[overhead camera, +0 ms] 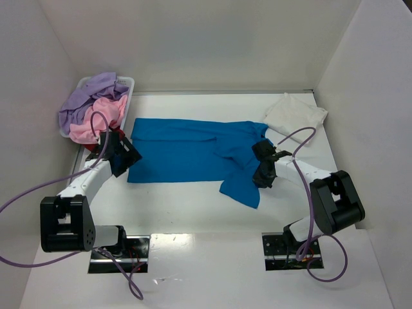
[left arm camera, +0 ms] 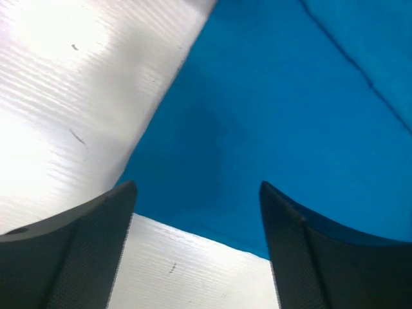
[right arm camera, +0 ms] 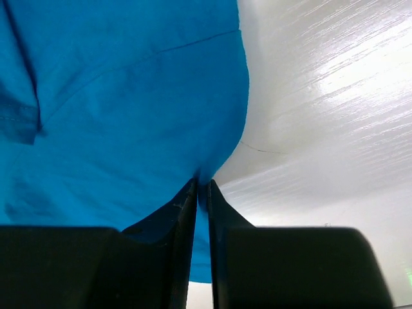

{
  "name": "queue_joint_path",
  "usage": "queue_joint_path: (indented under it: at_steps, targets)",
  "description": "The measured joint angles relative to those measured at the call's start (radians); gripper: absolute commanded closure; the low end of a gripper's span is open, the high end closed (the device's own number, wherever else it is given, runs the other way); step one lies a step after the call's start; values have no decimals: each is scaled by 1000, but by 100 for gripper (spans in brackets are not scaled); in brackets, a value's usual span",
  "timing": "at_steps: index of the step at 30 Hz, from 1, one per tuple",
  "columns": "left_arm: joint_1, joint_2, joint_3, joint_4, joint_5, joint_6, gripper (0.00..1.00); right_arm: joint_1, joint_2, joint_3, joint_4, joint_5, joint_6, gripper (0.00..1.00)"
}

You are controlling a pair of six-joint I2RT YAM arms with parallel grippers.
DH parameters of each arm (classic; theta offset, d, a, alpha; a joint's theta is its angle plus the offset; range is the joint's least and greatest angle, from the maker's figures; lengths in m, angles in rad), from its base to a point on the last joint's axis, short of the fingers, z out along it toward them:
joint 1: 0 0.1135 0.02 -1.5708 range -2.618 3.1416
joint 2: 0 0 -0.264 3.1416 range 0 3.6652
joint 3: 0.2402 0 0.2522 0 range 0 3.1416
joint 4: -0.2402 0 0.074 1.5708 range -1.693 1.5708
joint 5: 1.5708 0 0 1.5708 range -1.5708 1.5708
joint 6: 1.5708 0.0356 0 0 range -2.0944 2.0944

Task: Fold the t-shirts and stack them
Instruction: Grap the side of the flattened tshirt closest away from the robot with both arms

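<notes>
The blue shirt (overhead camera: pixel 187 151) lies spread across the middle of the worktop (overhead camera: pixel 193 212). Its long axis runs left to right in the top view, and one flap trails toward the lower right. Each arm stands at its own end of that axis.

At the right end, the wrist view shows the right jaws together, clamped on the shirt's edge with a thin strip of blue pinched between the tips. At the left end the left jaws stand wide apart and grip nothing. The shirt's lower-left corner lies between them and just beyond the tips, so the cloth is straight ahead of that opening.

The right arm (overhead camera: pixel 309 174) reaches in from the lower right, its forearm slanting up-left and its wrist tipped down onto the cloth. The left arm (overhead camera: pixel 84 183) mirrors it from the lower left. I judge the fold needs the left jaws to close on that corner before both ends can be carried.

A folded white shirt (overhead camera: pixel 296 114) rests at the upper right, just beside the blue one. The basket (overhead camera: pixel 129 82) at the upper left holds a lavender shirt (overhead camera: pixel 87 96) and a pink shirt (overhead camera: pixel 100 116).
</notes>
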Motion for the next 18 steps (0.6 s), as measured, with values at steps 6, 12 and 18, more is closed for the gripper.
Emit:
queue_joint_path:
  at_steps: [6, 12, 18]
  targets:
    - [0, 14, -14, -3, -42, -13, 23, 0, -10, 0, 6, -8, 0, 84]
    - [0, 77, -14, -47, -98, -35, 12, 0, -43, 0, 10, -12, 0, 81]
    - [-25, 105, -14, -80, -153, -60, 17, 0, -47, 0, 12, -18, -4, 80]
